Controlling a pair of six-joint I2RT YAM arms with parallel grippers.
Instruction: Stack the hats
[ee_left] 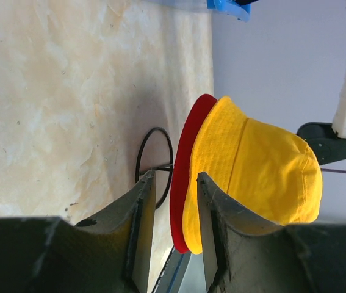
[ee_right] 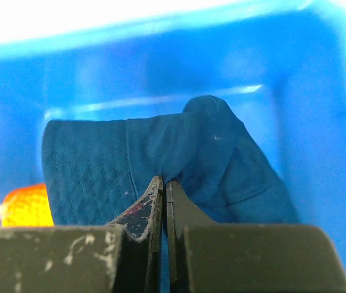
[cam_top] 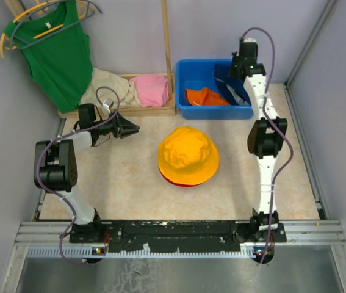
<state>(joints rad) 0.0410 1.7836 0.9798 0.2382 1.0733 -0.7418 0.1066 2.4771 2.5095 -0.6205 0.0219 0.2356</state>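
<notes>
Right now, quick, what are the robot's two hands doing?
Left gripper: open, empty.
Right gripper: shut, pinching the navy hat in the blue bin.

**Setting:** robotics lab test cell.

**Evidence:**
- Left arm (cam_top: 57,165) at 8 o'clock and right arm (cam_top: 264,137) at 4 o'clock, both bolted to an aluminium rail (cam_top: 179,233) at 6 o'clock.
- Loose cables (cam_top: 274,49) trailing along the arms.
- Bare grey walls (cam_top: 221,30) boxing in a marble-pattern table (cam_top: 130,183).

**Staged props:**
- Wooden rack (cam_top: 167,49) at 11 o'clock, with a hung tank top (cam_top: 60,55) and folded clothes (cam_top: 151,90).
- Blue bin (cam_top: 215,112) at 1 o'clock, holding a navy hat (ee_right: 209,152).
- Two hats (cam_top: 188,155) stacked at centre.
</notes>
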